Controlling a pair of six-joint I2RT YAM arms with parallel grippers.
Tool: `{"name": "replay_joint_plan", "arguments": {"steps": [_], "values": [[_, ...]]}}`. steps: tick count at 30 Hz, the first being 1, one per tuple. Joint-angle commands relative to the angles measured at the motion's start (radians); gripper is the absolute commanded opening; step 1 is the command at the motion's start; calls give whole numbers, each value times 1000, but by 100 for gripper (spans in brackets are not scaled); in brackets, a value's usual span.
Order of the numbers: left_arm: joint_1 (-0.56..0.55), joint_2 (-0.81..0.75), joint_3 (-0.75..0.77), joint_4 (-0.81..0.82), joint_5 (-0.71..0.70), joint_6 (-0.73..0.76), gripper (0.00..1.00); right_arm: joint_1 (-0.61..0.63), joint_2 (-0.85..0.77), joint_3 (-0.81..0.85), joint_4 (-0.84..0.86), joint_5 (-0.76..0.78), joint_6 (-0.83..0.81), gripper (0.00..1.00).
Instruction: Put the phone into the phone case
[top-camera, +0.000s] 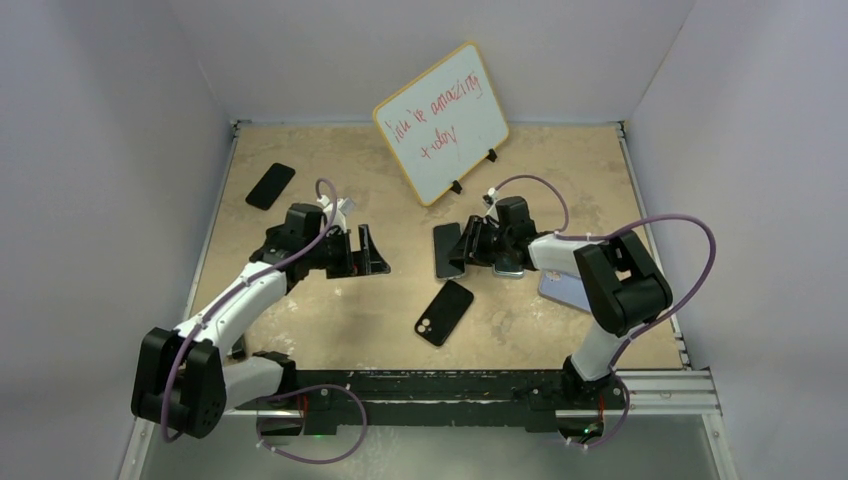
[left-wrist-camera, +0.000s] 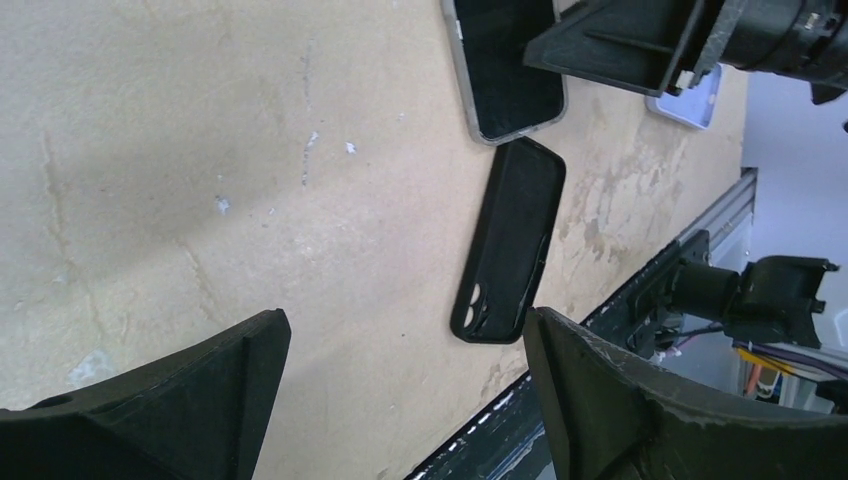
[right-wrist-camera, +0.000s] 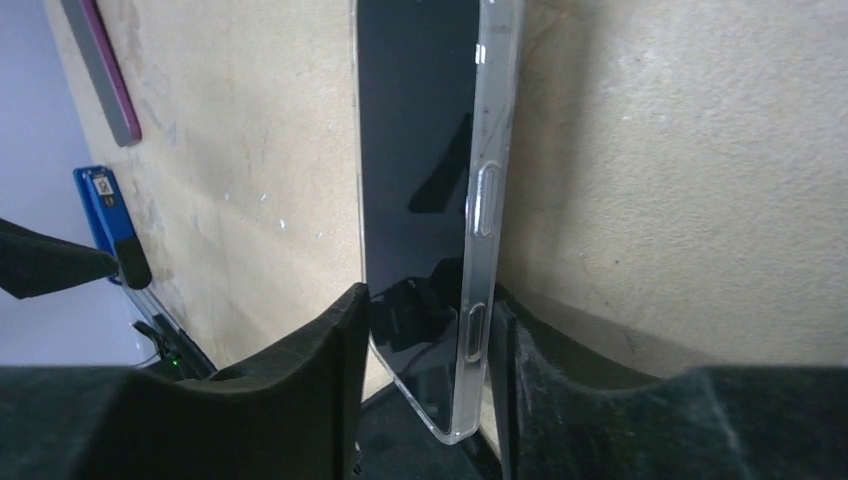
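Observation:
A dark phone (top-camera: 447, 250) with a clear rim lies at the table's middle. In the right wrist view this phone (right-wrist-camera: 420, 120) leans on one long edge, clear side up. My right gripper (right-wrist-camera: 428, 295) straddles its near end, jaws wider apart than the phone is thick, so it rests loosely between them. An empty black phone case (top-camera: 444, 312) lies flat just in front of it, and its camera cut-out shows in the left wrist view (left-wrist-camera: 510, 245). My left gripper (top-camera: 362, 255) hovers wide open to the left with nothing in it (left-wrist-camera: 405, 320).
A whiteboard (top-camera: 440, 122) stands at the back centre. A second black phone (top-camera: 270, 185) lies at the back left. A lavender case (top-camera: 560, 290) sits under the right arm. The table's metal front rail (top-camera: 660, 385) runs along the near edge.

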Motion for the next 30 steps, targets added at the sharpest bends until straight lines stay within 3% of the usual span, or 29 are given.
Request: {"name": "replay_joint_plan", "arguments": {"steps": [1, 5, 9, 16, 22, 27, 30], "values": [[3, 18, 83, -53, -98, 31, 92, -2, -38, 59, -72, 62, -38, 51], [5, 23, 109, -81, -141, 39, 94, -2, -85, 78, -177, 132, -73, 63], [5, 31, 104, -65, -123, 30, 94, 0, -131, 74, -265, 159, -79, 68], [5, 30, 95, -55, -127, 38, 93, 44, -202, 106, -418, 206, -227, 68], [5, 18, 113, -97, -178, 84, 93, 191, -211, 169, -479, 259, -427, 66], [20, 10, 92, -121, -266, 95, 93, 251, -221, 139, -400, 192, -549, 62], [70, 2, 69, -122, -260, 83, 94, 323, -233, 123, -397, 172, -767, 62]]}}
